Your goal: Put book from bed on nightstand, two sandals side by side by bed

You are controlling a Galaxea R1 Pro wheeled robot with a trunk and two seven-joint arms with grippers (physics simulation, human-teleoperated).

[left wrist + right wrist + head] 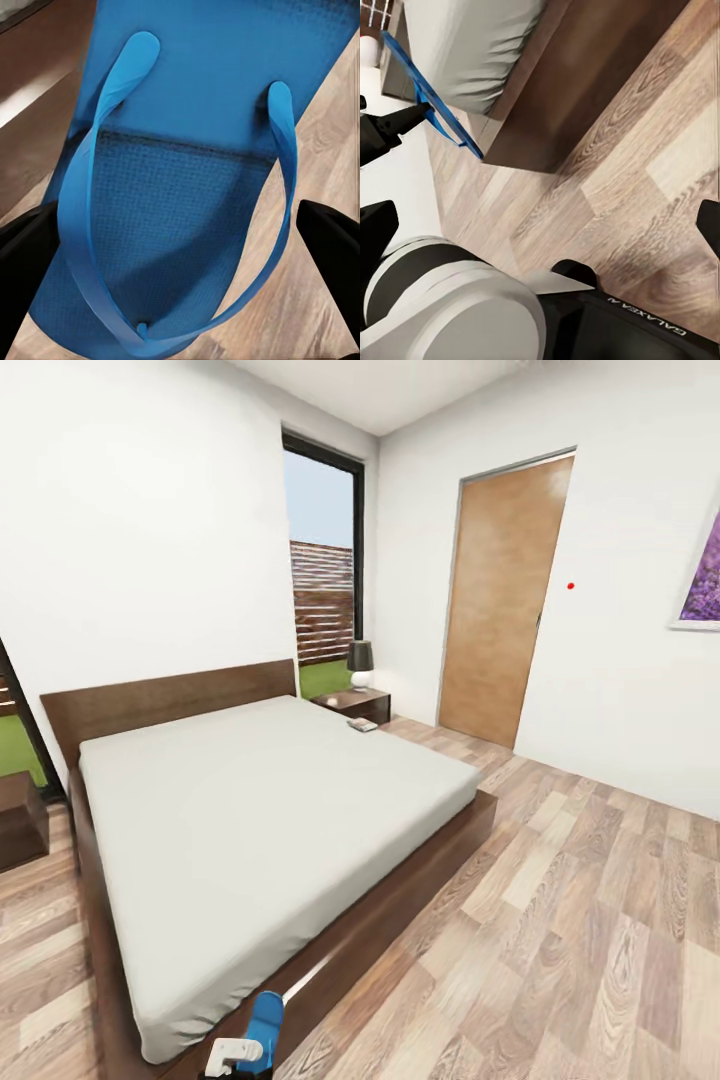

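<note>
We see the bed (270,810) running from its brown headboard by the window wall down toward us, and we take it as our landmark. At its near foot corner, just beside the wood base, our left gripper (232,1052) holds one blue sandal (265,1032); its long axis points away from us, roughly along the bed's side. In the left wrist view the sandal (187,187) lies between the dark fingers (26,247), its straps blue here, toe post nearest the camera. From the right wrist view the sandal (431,101) shows edge-on, pinched by the left fingers (394,127). Our right gripper's fingertips stand wide apart over the floor (645,172). The book (362,725) lies at the bed's far corner near the nightstand (352,704).
</note>
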